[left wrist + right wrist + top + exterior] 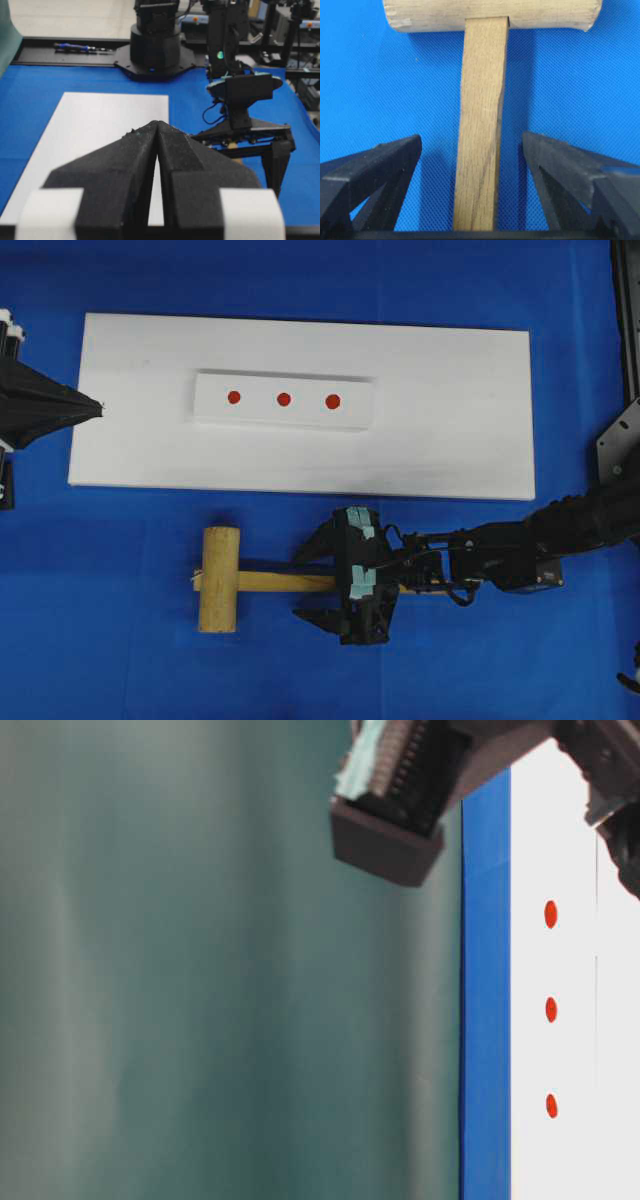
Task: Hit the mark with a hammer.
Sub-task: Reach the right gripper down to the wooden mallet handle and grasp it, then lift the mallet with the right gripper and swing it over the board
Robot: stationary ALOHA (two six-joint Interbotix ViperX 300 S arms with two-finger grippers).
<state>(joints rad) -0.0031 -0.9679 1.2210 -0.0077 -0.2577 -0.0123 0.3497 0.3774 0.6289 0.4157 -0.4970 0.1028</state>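
The hammer lies flat on the blue cloth in front of the white board (450, 420), with its thick head (219, 578) to the left and its handle (285, 581) pointing right. My right gripper (318, 575) is open and straddles the handle (480, 125). Its fingers (395, 160) stand on either side with blue cloth showing in both gaps. Three red marks sit in a row on a raised white strip (260, 415): left (234, 397), middle (284, 399), right (333, 401). My left gripper (98, 408) is shut and empty at the board's left edge, its tip (157, 122) over the white board.
Blue cloth (120, 640) covers the table around the board. The right arm's links (520, 550) stretch in from the right edge. An arm base (155, 45) stands at the far end in the left wrist view. A blurred greenish surface (200, 1020) fills most of the table-level view.
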